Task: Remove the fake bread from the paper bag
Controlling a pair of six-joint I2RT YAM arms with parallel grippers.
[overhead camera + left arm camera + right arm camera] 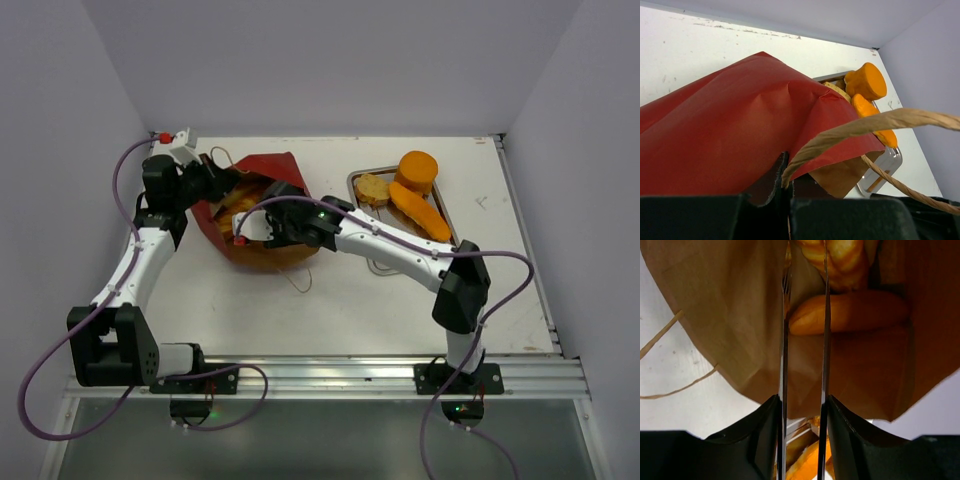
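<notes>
Left gripper (222, 188) is clamped on the left edge of the red paper bag (265, 165), which lies on the white worktop (330, 300) left of centre. The left wrist view shows red paper pinched between its dark fingers (715, 220), with a paper loop handle (875, 125) arching in front. Right gripper (256, 228) is at the bag's brown mouth, its fingers (782, 340) set narrowly apart; whether they hold anything is unclear. Inside the bag lie an elongated golden loaf (855, 312) and a ridged piece (842, 262). To the right, a steel tray (353, 180) holds a round orange bun (417, 170), a long loaf (420, 212) and a pale slice (373, 188).
</notes>
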